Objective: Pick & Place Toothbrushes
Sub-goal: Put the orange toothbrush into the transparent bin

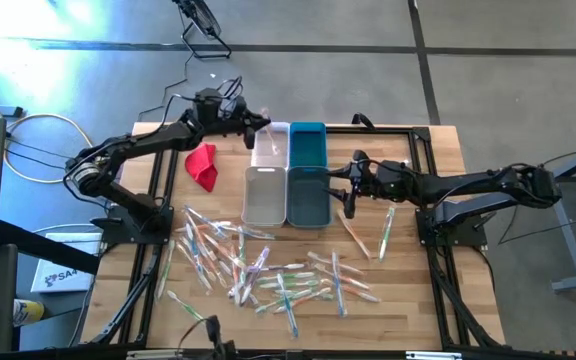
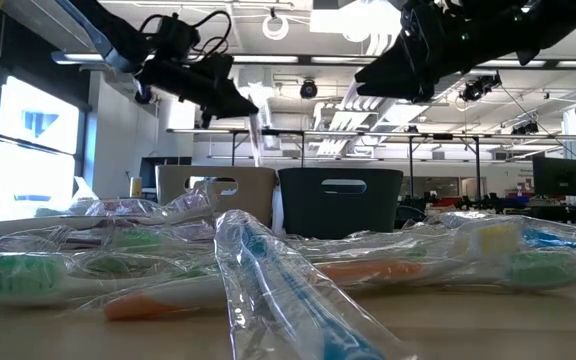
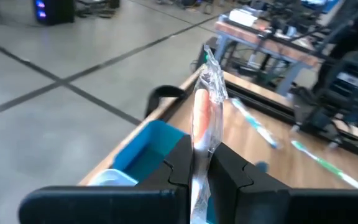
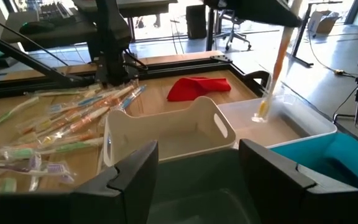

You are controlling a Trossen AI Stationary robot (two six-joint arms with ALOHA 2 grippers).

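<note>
My left gripper (image 1: 259, 126) is over the far white bin (image 1: 270, 150), shut on a wrapped orange-handled toothbrush (image 4: 273, 71). That brush slants down from it into the bin. Many more wrapped toothbrushes (image 1: 258, 265) lie in a loose pile on the near half of the table. My right gripper (image 4: 197, 180) stands open above the near dark teal bin (image 1: 308, 197), with nothing between its fingers. My left gripper pinches the wrapped toothbrush between its two fingers (image 3: 229, 171), on the handle's orange stretch (image 3: 199, 146). The brush sticks out past the fingertips and hangs slanting down. Its lower end (image 4: 263, 113) is inside the far white bin; whether it touches the floor I cannot tell.
Four bins stand in a block at the far middle: far white, far blue (image 1: 308, 142), near grey-beige, near dark teal. A red cloth (image 1: 203, 163) lies left of them. Two single toothbrushes (image 1: 368, 232) lie right of the pile.
</note>
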